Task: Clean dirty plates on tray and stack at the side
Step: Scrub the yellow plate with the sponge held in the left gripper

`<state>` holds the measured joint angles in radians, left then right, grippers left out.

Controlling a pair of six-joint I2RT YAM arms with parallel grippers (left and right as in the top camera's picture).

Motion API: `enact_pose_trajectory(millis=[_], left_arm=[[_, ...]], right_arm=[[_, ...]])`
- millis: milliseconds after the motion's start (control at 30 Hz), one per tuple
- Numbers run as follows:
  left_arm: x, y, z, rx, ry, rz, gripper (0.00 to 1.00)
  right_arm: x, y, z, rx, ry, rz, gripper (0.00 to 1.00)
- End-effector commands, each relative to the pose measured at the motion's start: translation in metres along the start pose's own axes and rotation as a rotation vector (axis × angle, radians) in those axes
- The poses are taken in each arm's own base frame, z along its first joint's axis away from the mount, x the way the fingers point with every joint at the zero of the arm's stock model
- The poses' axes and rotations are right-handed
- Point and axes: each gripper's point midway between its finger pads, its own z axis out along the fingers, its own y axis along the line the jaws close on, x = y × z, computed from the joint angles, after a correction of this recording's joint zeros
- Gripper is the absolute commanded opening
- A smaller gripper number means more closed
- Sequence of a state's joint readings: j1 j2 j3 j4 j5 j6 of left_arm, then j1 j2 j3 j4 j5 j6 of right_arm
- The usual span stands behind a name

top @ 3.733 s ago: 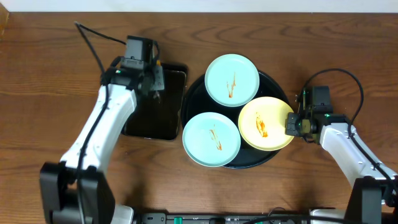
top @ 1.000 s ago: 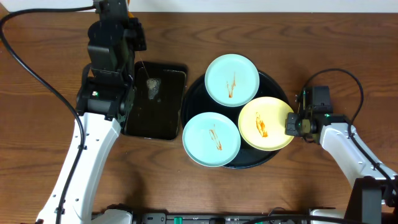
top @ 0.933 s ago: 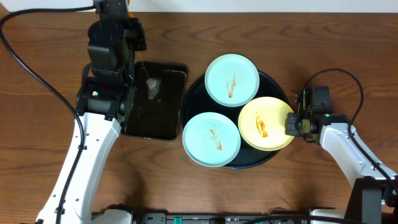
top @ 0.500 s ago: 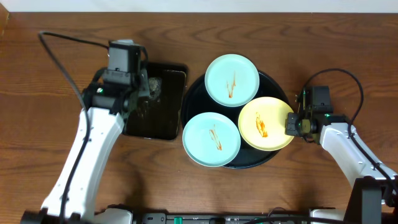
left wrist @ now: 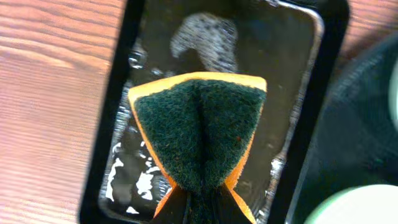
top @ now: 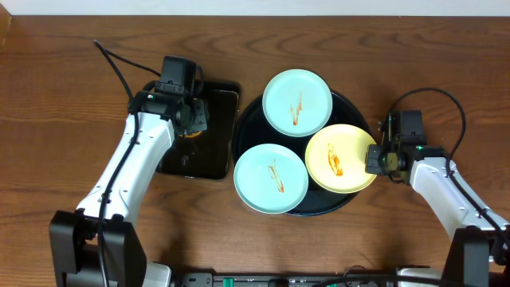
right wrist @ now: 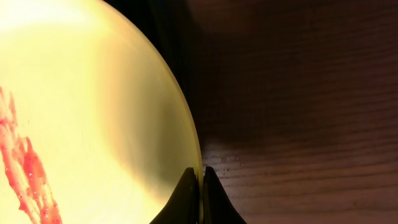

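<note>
Three plates lie on the round black tray [top: 249,127]: a mint plate [top: 297,102] at the back, another mint plate [top: 271,177] at the front left, and a yellow plate [top: 339,159] on the right. All carry orange-red sauce smears. My right gripper [top: 373,159] is shut on the yellow plate's [right wrist: 93,93] right rim, one finger on each side of its edge [right wrist: 201,171]. My left gripper [top: 193,119] is shut on a sponge [left wrist: 199,134], green scouring face up with orange edges, folded between the fingers [left wrist: 200,202].
The sponge hangs over a rectangular black tray [top: 195,159] left of the round one; it holds water and a patch of foam [left wrist: 205,40]. The round tray's edge [left wrist: 360,124] and a mint plate's rim [left wrist: 367,208] show at the right of the left wrist view. Brown wooden table lies around.
The left arm has come down from high above the rectangular tray and shifted toward the front, carrying the sponge low over it. The right arm and the plates have not moved.
</note>
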<state>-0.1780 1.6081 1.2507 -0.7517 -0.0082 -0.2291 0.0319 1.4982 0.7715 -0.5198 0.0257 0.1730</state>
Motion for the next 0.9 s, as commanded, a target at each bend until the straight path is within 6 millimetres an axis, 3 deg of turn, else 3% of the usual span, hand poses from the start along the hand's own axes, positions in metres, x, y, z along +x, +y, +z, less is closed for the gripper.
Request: enact_pose_trajectory(millis=[0,167,400,600,667,867], left_arm=[[0.005,-0.022,-0.006,0.136,0.031,-0.002,0.08],[0.014,-0.055,-0.015,0.330,0.086,-0.001,0.08],[0.018,-0.094,-0.029,0.399,0.077,0.090,0.07],[0.029,-0.156,-0.044,0.522,0.039,0.240,0.07],[0.040,-0.188,-0.050,0.644,0.067,0.289,0.07],[0.065,-0.253,-0.062,0.943,0.177,0.326,0.07]], right_arm=[[0.006,-0.007,0.003,0.032,0.027,-0.008,0.01],[0.008,-0.007,0.003,0.033,0.034,-0.009,0.01],[0.008,-0.007,0.003,0.029,0.034,-0.009,0.01],[0.008,-0.006,0.003,0.024,0.034,-0.011,0.01],[0.008,-0.004,0.003,0.014,0.036,-0.010,0.01],[0.009,-0.003,0.003,0.007,0.040,-0.010,0.01]])
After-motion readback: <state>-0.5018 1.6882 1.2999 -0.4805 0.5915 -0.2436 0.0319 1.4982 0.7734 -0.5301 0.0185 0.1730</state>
